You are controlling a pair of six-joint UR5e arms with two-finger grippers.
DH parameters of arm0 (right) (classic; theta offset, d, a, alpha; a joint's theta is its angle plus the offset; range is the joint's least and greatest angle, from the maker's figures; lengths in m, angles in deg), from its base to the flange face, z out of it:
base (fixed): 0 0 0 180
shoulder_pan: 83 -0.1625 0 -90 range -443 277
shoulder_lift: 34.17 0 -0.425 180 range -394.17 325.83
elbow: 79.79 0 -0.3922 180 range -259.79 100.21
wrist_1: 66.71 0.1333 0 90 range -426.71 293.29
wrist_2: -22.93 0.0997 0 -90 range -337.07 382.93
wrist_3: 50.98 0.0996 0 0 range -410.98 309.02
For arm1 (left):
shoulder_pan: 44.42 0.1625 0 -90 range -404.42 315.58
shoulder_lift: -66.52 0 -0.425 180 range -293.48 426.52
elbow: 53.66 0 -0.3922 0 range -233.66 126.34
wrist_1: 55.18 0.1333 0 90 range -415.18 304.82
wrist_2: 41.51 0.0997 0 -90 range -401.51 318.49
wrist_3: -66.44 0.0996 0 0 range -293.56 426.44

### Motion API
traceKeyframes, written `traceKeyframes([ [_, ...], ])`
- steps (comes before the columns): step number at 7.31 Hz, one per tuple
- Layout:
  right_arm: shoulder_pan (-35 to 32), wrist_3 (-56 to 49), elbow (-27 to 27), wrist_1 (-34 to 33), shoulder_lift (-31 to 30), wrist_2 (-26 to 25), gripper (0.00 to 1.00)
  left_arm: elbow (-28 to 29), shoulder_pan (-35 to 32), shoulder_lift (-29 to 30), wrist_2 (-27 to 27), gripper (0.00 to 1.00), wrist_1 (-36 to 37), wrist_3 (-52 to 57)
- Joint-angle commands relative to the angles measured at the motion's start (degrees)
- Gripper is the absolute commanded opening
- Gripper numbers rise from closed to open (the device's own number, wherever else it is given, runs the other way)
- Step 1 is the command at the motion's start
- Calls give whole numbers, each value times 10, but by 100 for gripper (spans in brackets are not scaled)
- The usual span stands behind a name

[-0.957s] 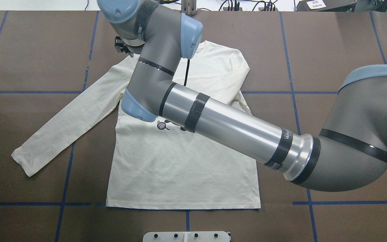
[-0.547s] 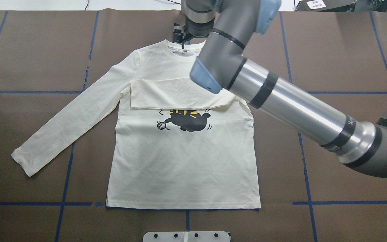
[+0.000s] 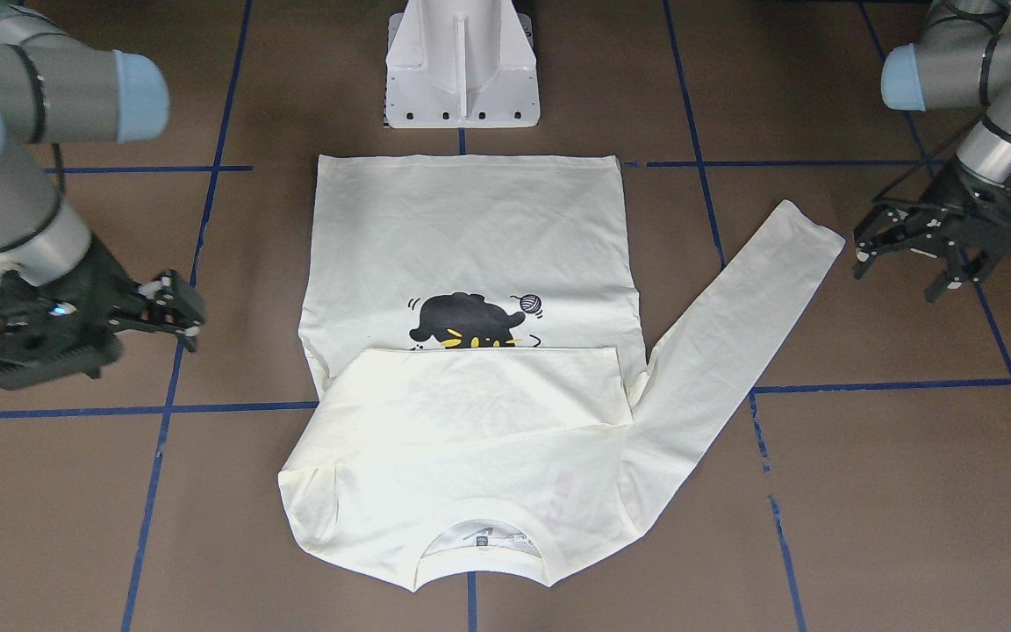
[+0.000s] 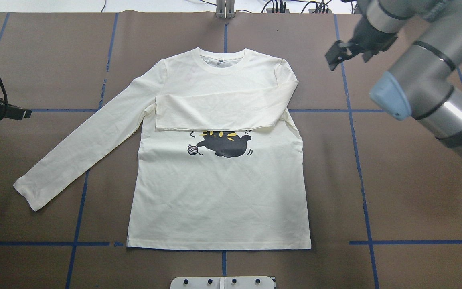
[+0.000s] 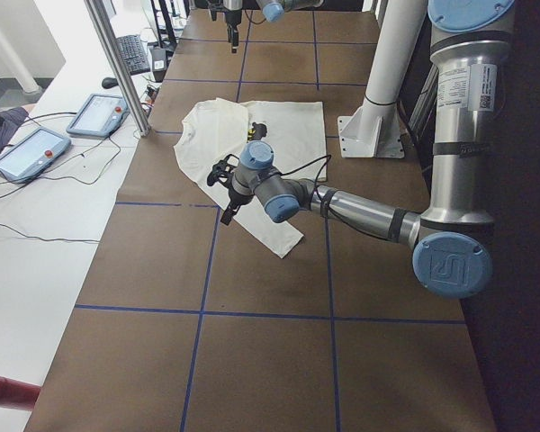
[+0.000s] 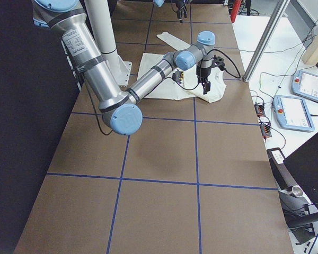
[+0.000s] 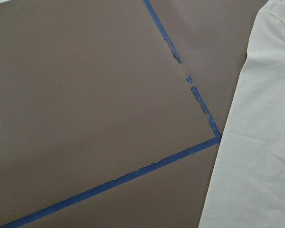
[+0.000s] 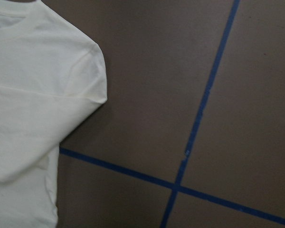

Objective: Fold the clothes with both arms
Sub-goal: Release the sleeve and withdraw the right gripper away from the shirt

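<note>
Overhead exterior view: I count one cream-white long-sleeved cotton T-shirt, lying flat and print side up on the brown paper table cover. Its long axis runs from the robot to the far edge. The ribbed round collar points away from the robot and the straight hem lies nearest the white pedestal base.

Sleeves, two:
- The sleeve on the robot's right is folded crosswise over the chest as a flat band. It covers the top of the black cat print.
- The sleeve on the robot's left is extended diagonally, outward and back toward the robot.

The fabric is soft and lightly creased. Blue tape lines divide the table cover into a grid.

Grippers, two, both black:
- The right gripper sits off the shirt's right shoulder, clear of the cloth, fingers parted and holding nothing.
- The left gripper sits just beyond the cuff of the extended sleeve, fingers spread wide and holding nothing.
</note>
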Motion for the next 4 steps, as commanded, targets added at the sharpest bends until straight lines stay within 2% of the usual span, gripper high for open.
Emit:
traceKeyframes([
  [1, -54, -105, -89, -4, -150, 30, 100, -11, 70, -60, 40, 100, -47, -5],
  [2, -69, -124, -124, -4, -212, 33, 100, -11, 106, -80, 50, 100, -71, -7],
  [4, -101, -167, -168, -2, -296, 44, 100, -11, 171, -107, 87, 100, -83, -7],
])
